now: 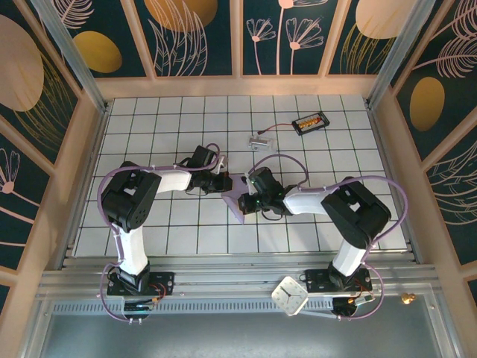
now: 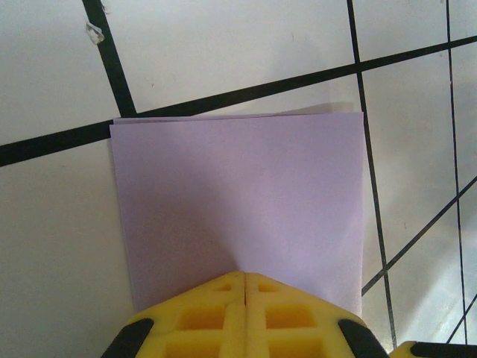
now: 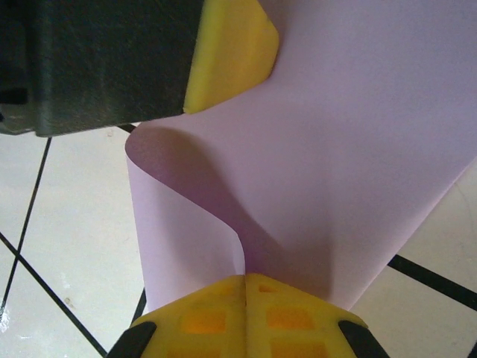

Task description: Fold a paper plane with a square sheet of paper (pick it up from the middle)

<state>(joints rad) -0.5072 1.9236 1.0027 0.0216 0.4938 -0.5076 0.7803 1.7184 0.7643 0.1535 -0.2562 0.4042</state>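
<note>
The square sheet of paper [image 1: 237,206] is lavender and lies between the two grippers on the middle tiles. In the left wrist view the sheet [image 2: 238,186] looks doubled over, with two edges showing at its far side. My left gripper [image 2: 244,274] is shut on its near edge. In the right wrist view the sheet [image 3: 358,149] curls into a loop at the left, and my right gripper [image 3: 245,277] is shut on its lower edge. The left gripper's yellow fingertip [image 3: 227,48] pinches the sheet's top. Seen from above, the left gripper [image 1: 226,183] and right gripper [image 1: 247,195] nearly touch. A paper plane is out of view.
A small clear plastic piece with a wire [image 1: 260,139] and a black and orange device [image 1: 309,122] lie on the far tiles. A white clock-like square [image 1: 289,295] rests on the near rail. Wooden walls [image 1: 88,149] bound the table.
</note>
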